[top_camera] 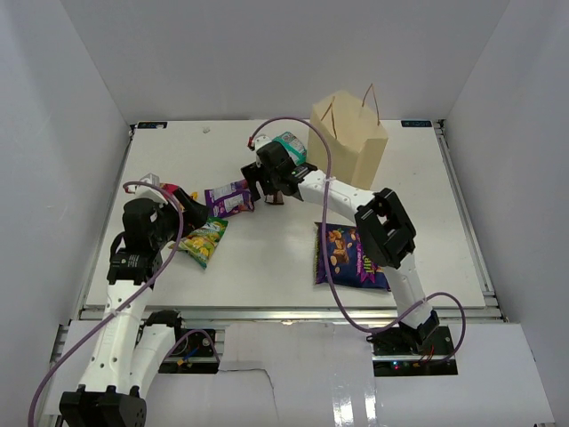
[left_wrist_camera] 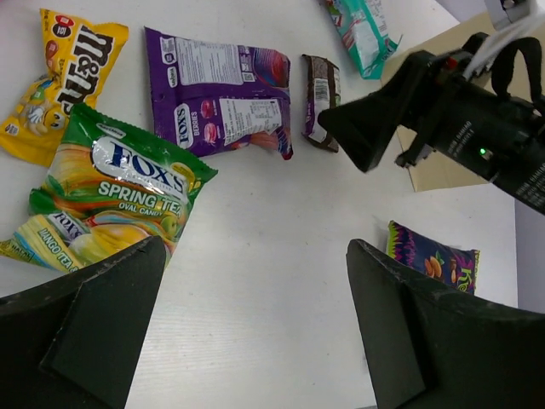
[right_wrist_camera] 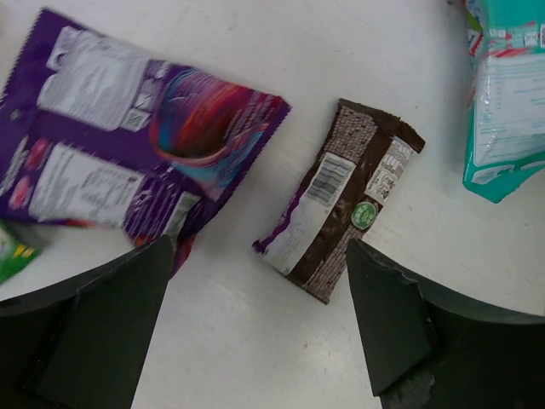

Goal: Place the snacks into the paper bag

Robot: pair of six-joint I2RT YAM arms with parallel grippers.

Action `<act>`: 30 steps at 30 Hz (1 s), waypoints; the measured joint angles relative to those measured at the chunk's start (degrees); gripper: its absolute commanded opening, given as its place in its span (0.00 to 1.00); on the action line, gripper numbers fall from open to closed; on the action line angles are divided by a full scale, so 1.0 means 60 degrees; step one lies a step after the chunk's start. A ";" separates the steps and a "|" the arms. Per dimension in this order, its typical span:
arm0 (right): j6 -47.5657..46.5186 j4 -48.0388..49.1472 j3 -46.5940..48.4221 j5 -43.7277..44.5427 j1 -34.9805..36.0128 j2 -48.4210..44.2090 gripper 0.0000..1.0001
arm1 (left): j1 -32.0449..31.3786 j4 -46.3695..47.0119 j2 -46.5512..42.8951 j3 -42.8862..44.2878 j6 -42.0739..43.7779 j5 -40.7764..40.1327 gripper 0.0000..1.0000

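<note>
The right gripper [right_wrist_camera: 260, 319] is held spread wide over the brown bar wrapper [right_wrist_camera: 341, 200], seen lying flat between the small purple-white packet [right_wrist_camera: 128, 162] and the teal-white packet [right_wrist_camera: 507, 94]. The left gripper [left_wrist_camera: 255, 315] is spread too, empty, near the green-yellow packet [left_wrist_camera: 111, 200]. The paper bag [top_camera: 348, 138] is seen upright behind.

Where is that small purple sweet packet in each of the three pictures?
Top external: purple packet lies left of centre on the table.
Left wrist: top centre.
Right wrist: upper left.
Shared landmark: the teal packet, to the right of it in every view.
</note>
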 measured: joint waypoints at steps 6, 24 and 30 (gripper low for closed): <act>0.0688 0.0124 0.0474 0.0743 -0.0375 0.1246 0.75 | 0.0000 -0.0557 -0.0135 0.0055 0.0000 -0.0200 0.98; 0.0368 0.1399 -0.0546 -0.0845 -0.0903 0.1195 0.15 | 0.0000 -0.0375 0.0962 0.0288 -0.0277 -0.0576 0.98; -0.1581 0.0994 -0.1315 -0.3585 -0.1188 -0.0310 0.08 | 0.0000 -0.0178 0.0962 0.0288 -0.0310 -0.0798 0.98</act>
